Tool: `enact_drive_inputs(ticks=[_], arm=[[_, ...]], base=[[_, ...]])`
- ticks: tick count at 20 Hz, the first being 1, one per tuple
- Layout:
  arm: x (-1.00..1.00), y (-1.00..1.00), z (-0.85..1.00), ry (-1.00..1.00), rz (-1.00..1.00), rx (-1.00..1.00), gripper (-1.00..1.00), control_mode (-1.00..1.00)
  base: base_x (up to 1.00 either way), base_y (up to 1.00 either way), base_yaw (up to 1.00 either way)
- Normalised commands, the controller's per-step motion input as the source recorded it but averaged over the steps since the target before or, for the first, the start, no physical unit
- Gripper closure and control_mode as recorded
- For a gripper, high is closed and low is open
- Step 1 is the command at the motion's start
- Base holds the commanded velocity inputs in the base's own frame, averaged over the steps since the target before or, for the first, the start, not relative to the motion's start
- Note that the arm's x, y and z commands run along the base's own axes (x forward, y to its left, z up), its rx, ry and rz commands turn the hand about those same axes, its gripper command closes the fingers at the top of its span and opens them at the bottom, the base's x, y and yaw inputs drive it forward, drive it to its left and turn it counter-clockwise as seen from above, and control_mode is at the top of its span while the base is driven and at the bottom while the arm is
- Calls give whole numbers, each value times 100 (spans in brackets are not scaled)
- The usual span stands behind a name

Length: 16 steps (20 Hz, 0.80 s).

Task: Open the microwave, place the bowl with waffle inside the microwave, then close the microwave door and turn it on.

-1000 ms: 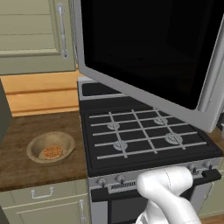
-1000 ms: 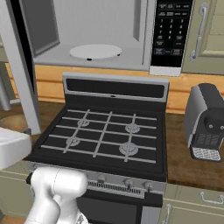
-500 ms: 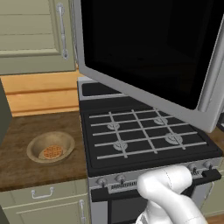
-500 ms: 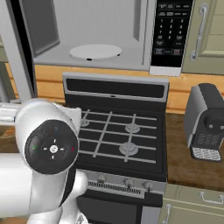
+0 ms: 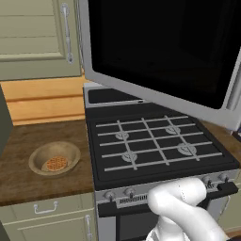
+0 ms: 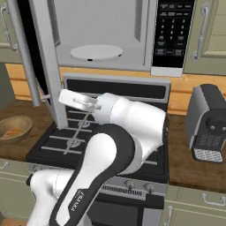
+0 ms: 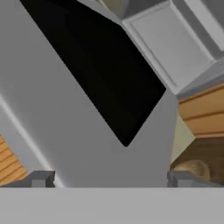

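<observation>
Since half a second ago the arm has swung across the right base view: its big joint no longer blocks the lens, and the forearm now reaches left toward the open door. The door has swung a little toward closed; scene otherwise unchanged.

Left base view: microwave door [image 5: 160, 52] hangs wide open over the stove [image 5: 155, 146]. Bowl [image 5: 54, 158] sits on the counter [image 5: 23, 179] left of the stove, waffle [image 5: 56, 163] inside it, untouched. Risk: door juts into the path between bowl and cavity; carrying the bowl up could clip its lower edge and tip the waffle out.

Right base view: microwave [image 6: 110, 35] cavity open, turntable [image 6: 96, 51] bare. Arm folds over the stove, wrist pointing left, hand just beside the door's lower edge. Coffee machine [image 6: 207, 123] stands well apart on the right. Risk: wrist bumping the door on the way to the bowl.

Hand view: gripper [image 7: 109, 178] faces the door close up, jaws spread wide, holding nothing. Bowl edge peeks by the right fingertip.
</observation>
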Motion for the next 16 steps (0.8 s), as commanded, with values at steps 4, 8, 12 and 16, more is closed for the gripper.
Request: enact_drive_inputs(ticks=[4,8,12,16], arm=[[34,-8,-13,1,43,23,-100,-100],[0,17,-22,0,43,8,-100,-100],[-55,83,-19,-9,36,0,-100,-100],[-94,100,-3,-23,25,-3,-100,-100]], base=[[0,0,0],[0,0,0],[0,0,0],[0,0,0]])
